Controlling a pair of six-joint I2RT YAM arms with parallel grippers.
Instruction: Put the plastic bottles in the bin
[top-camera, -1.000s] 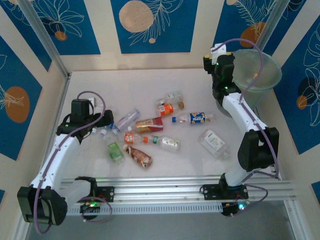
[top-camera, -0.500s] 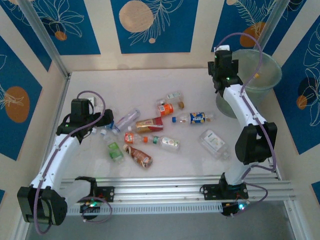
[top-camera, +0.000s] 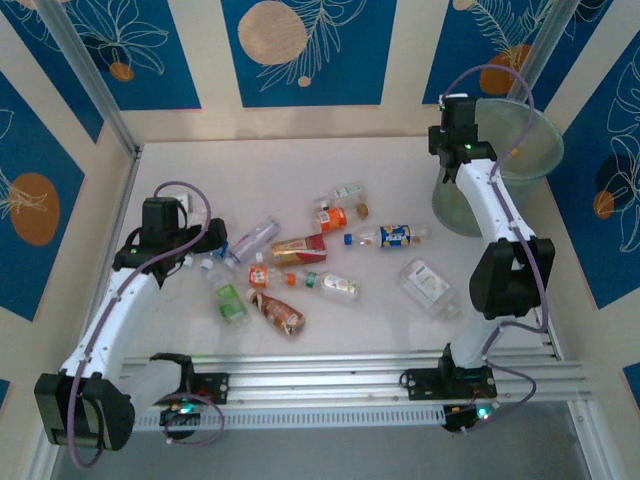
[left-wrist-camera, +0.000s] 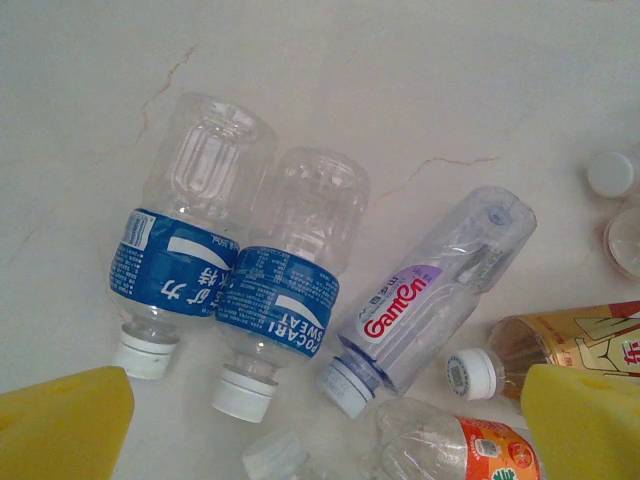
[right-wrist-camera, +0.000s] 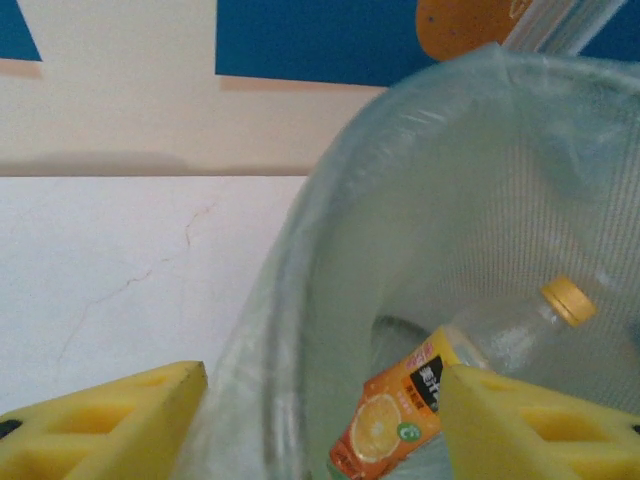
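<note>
Several plastic bottles (top-camera: 300, 250) lie scattered mid-table. My left gripper (top-camera: 208, 243) hangs open just left of the pile; below it lie two blue-labelled bottles (left-wrist-camera: 175, 265) (left-wrist-camera: 285, 300), a clear white-labelled one (left-wrist-camera: 425, 300) and an orange-labelled one (left-wrist-camera: 490, 450), and its yellow fingers (left-wrist-camera: 65, 425) touch none of them. The bin (top-camera: 520, 150) stands at the far right. My right gripper (top-camera: 458, 112) is over the bin's left rim (right-wrist-camera: 300, 260), jaws apart and empty. An orange-labelled bottle (right-wrist-camera: 450, 395) with a yellow cap lies inside the bin.
Blue-and-cream walls close in the table at the back and both sides. An aluminium rail (top-camera: 330, 375) runs along the near edge. A flattened clear bottle (top-camera: 428, 285) lies apart near the right arm. White tabletop (top-camera: 300, 165) stretches behind the pile.
My right gripper has swung right and down from beside the bin to over its rim, and its jaws have narrowed somewhat. The left arm and the table bottles have not moved.
</note>
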